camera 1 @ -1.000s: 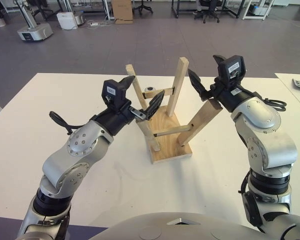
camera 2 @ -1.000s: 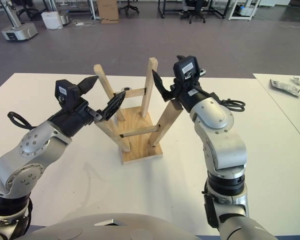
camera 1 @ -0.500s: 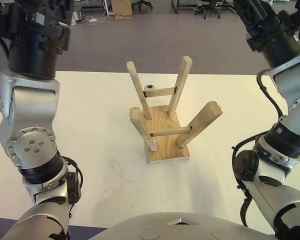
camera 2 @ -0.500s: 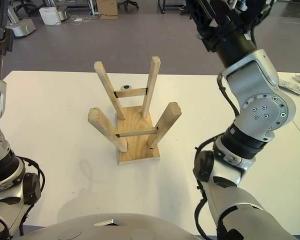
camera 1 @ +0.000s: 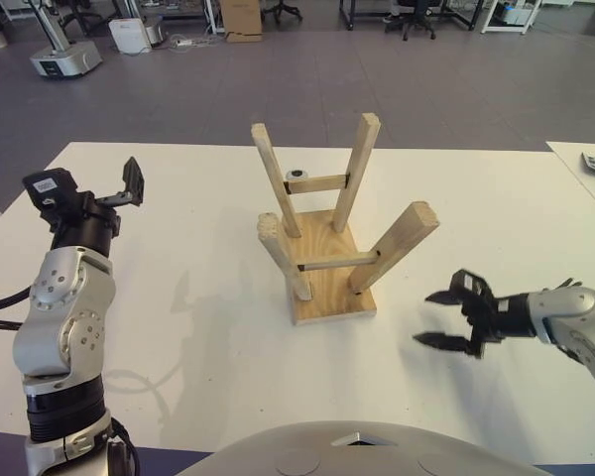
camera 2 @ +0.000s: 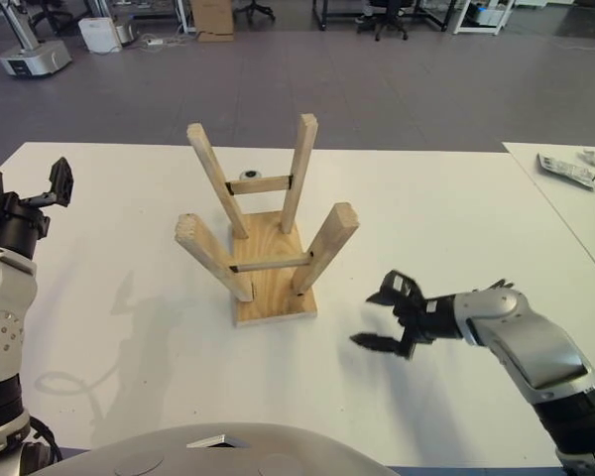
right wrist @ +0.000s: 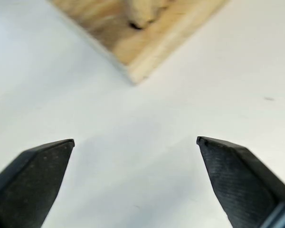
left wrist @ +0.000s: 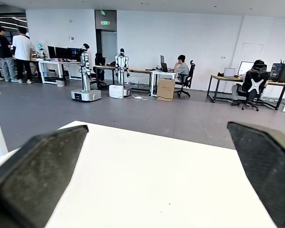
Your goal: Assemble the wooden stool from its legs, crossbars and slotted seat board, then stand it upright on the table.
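1. I can't identify the small round object (camera 1: 297, 176) behind the far legs (camera 1: 355, 169) of the stool (camera 1: 329, 238); a crossbar (camera 1: 317, 183) partly covers it.
2. My right wrist view catches a corner of the seat board (right wrist: 147, 28), blurred, the rest cut off.

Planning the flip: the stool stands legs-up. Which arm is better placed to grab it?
Right. The right gripper, open, hovers low beside the seat board's corner; the left gripper is far from it, pointing away.

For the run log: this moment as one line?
stool: assembled, upside down, not yet upright | left gripper: open, empty, left of stool | right gripper: open, empty, right of stool
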`<state>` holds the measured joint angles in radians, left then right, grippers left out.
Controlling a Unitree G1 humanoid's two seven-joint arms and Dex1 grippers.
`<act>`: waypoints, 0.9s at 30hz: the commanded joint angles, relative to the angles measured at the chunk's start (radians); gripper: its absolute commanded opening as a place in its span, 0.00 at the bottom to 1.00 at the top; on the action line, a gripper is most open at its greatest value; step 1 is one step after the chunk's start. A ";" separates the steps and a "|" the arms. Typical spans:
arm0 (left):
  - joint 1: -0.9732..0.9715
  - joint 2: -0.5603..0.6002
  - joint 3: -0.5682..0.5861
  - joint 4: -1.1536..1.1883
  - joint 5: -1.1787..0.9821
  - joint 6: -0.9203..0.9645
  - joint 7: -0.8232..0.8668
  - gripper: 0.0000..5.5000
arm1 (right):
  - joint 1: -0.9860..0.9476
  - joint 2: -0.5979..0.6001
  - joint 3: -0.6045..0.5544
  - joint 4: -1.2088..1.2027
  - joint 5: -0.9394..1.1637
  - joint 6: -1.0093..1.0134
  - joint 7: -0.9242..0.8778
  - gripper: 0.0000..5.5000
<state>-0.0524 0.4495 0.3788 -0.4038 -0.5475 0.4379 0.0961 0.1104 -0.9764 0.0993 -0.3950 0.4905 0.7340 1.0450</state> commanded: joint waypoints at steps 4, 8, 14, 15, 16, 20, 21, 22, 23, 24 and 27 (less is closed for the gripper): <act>-0.037 -0.036 -0.019 0.031 0.043 -0.008 -0.039 0.98 | -0.029 0.170 0.145 0.053 -0.230 -0.089 -0.250 0.87; -0.038 -0.056 -0.017 0.014 0.058 -0.006 -0.047 0.98 | -0.083 0.286 0.185 0.148 -0.328 -0.129 -0.387 0.87; -0.089 -0.053 -0.048 0.043 0.085 -0.006 -0.086 0.98 | -0.157 0.377 0.118 0.260 -0.352 -0.144 -0.484 0.87; -0.094 -0.056 -0.049 0.044 0.088 -0.004 -0.090 0.98 | -0.176 0.386 0.110 0.282 -0.361 -0.146 -0.499 0.87; -0.096 -0.059 -0.050 0.043 0.092 -0.002 -0.094 0.98 | -0.177 0.392 0.091 0.268 -0.332 -0.146 -0.485 0.87; -0.094 -0.072 -0.054 0.034 0.097 0.007 -0.100 0.98 | -0.115 0.390 -0.027 0.084 -0.094 -0.088 -0.328 0.87; -0.094 -0.076 -0.057 0.035 0.099 0.008 -0.100 0.98 | -0.122 0.402 -0.050 0.073 -0.062 -0.075 -0.327 0.87; -0.095 -0.081 -0.060 0.036 0.101 0.008 -0.101 0.98 | -0.134 0.415 -0.067 0.071 -0.041 -0.062 -0.335 0.87; -0.098 -0.087 -0.067 0.036 0.102 0.008 -0.101 0.98 | -0.159 0.440 -0.078 0.078 -0.030 -0.057 -0.361 0.87; -0.099 -0.091 -0.072 0.035 0.103 0.008 -0.100 0.98 | -0.180 0.463 -0.083 0.087 -0.031 -0.058 -0.386 0.87; -0.088 -0.106 -0.077 0.023 0.105 0.008 -0.095 0.98 | -0.227 0.513 -0.064 0.126 -0.063 -0.080 -0.439 0.87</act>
<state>-0.1384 0.3554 0.3063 -0.3648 -0.4582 0.4319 0.0018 -0.0757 -0.4886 0.0289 -0.2937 0.4445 0.6623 0.6341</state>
